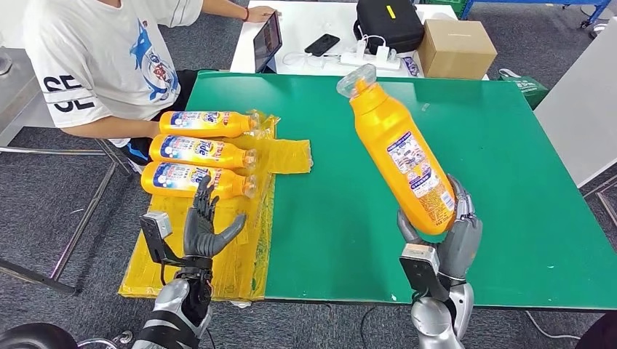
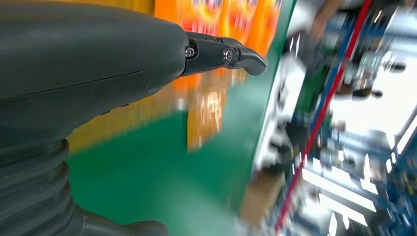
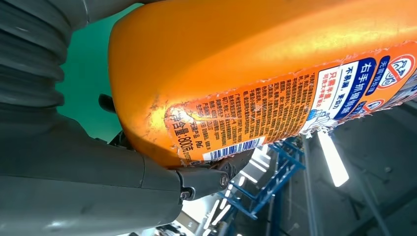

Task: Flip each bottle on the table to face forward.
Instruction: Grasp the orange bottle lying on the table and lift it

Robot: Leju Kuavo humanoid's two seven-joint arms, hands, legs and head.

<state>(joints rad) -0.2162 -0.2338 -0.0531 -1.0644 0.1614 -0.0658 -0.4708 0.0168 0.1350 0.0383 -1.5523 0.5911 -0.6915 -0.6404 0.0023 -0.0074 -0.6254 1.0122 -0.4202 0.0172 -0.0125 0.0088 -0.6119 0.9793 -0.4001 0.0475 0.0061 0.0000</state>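
Note:
My right hand (image 1: pixel 451 233) grips the base of an orange bottle (image 1: pixel 399 149) and holds it tilted above the green table (image 1: pixel 509 145), its clear cap pointing away and its back label with barcode (image 3: pixel 275 115) towards me. Three more orange bottles lie side by side on yellow plastic (image 1: pixel 247 247) at the table's left edge, blue front labels up: far (image 1: pixel 207 123), middle (image 1: pixel 204 152), near (image 1: pixel 193 179). My left hand (image 1: pixel 206 225) hovers just in front of the nearest one, fingers spread and holding nothing. The left wrist view is blurred, with orange bottles (image 2: pixel 231 19) beyond the fingers (image 2: pixel 221 54).
A person in a white T-shirt (image 1: pixel 102 58) sits at the table's far left corner, one arm close to the lying bottles. Behind the green table, a white table (image 1: pixel 313 29) carries a tablet, a phone, a black bag (image 1: pixel 389 23) and a cardboard box (image 1: pixel 455 47).

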